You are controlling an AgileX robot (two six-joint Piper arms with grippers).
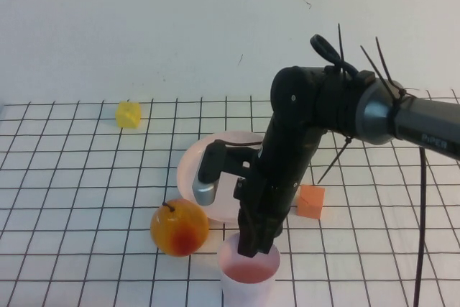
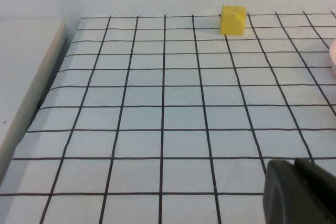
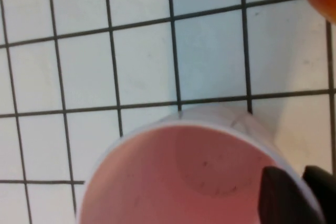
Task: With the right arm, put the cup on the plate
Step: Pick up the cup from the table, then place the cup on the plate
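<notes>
The pale pink cup point(image 1: 248, 272) stands upright on the grid mat at the near edge, just in front of the round pale plate point(image 1: 198, 163). My right gripper point(image 1: 257, 246) reaches down from above onto the cup's far rim. In the right wrist view the cup point(image 3: 178, 182) fills the lower part of the frame, and the right gripper point(image 3: 299, 174) has one finger inside the wall and one outside, shut on the rim. The arm hides much of the plate. My left gripper point(image 2: 294, 163) hovers shut over bare mat, holding nothing.
An orange-yellow fruit point(image 1: 180, 227) sits just left of the cup, close to the plate's near edge. An orange block point(image 1: 310, 201) lies right of the plate. A yellow cube point(image 1: 129, 114) is at the far left. The mat's left edge point(image 2: 52, 77) has a raised pale border.
</notes>
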